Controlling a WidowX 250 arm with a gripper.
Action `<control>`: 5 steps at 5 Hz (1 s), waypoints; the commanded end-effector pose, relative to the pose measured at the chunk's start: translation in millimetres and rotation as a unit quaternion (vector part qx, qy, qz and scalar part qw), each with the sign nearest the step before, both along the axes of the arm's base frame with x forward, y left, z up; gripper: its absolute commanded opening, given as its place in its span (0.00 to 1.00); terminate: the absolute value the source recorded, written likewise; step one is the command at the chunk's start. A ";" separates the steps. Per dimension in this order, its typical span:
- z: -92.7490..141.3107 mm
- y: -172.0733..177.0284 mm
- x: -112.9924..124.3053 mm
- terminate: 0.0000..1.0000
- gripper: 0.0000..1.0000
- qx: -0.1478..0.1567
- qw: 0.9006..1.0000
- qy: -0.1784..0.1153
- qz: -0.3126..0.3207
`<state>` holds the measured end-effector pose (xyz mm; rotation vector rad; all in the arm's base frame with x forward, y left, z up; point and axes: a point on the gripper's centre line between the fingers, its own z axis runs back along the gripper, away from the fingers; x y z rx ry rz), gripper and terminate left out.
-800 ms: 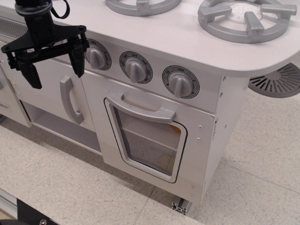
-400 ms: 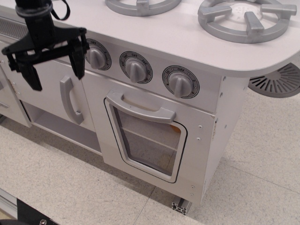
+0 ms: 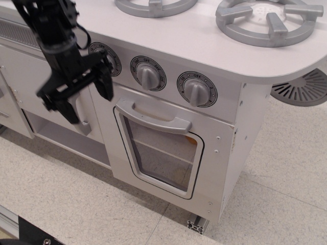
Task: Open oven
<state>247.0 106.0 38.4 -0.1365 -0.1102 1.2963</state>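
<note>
Gripper (image 3: pixel 87 98) moved down and right since earlier frame, now in front of cabinet door (image 3: pixel 51 92) w/ jaws spread wide, holding nothing, oven (image 3: pixel 163 153) door shut just right of it, handle (image 3: pixel 153 118) untouched, knobs (image 3: pixel 196 90) above, burners (image 3: pixel 265 20) on top behind

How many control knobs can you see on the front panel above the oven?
3. Right knob sits above the oven door's right side, middle knob above its handle, and left knob is partly hidden behind the open gripper. None visible further left.
</note>
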 end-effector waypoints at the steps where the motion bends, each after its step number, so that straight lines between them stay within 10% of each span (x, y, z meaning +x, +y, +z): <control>1: -25.5 -9.7 15.8 0.00 1.00 -0.035 0.997 -0.032 0.054; 5: -43.5 -25.0 37.8 0.00 1.00 -0.074 0.992 -0.087 0.056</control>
